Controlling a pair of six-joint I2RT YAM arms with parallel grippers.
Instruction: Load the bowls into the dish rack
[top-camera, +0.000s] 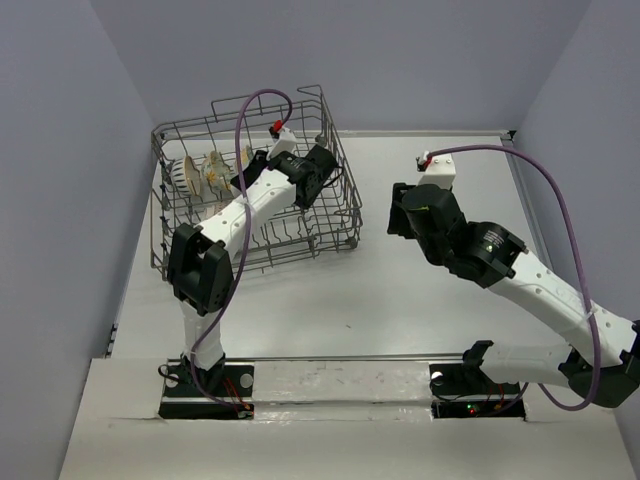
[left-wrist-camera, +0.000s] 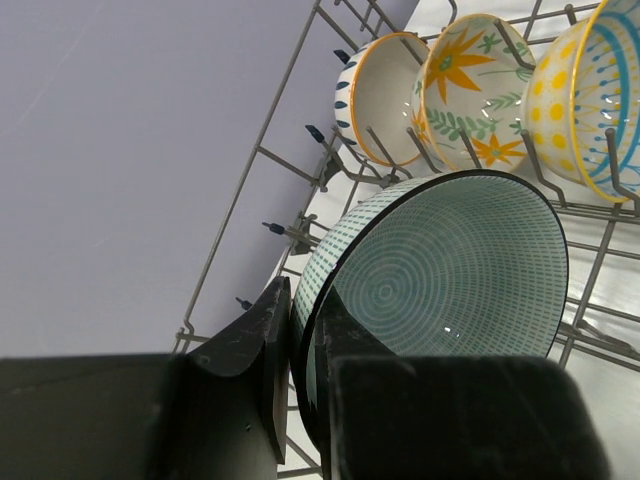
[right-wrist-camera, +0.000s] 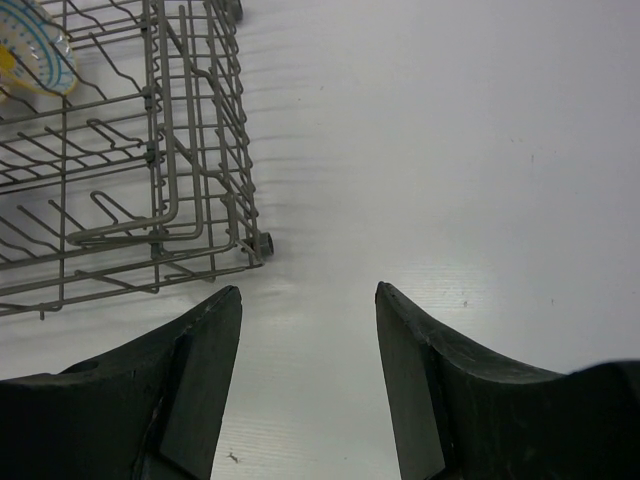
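Note:
My left gripper is shut on the rim of a teal bowl with a fine ring pattern, one finger outside the wall and one inside. It holds the bowl tilted inside the dish rack. Three patterned bowls stand on edge between the tines behind it: a white one with blue marks, a flowered one and a yellow-dotted one. From above they sit in the rack's far left part. My right gripper is open and holds nothing, high over the table to the right of the rack.
The rack's near right corner with a small wheel lies just ahead and left of my right gripper. The grey wall rises close behind the rack. A purple cable loops over the right arm.

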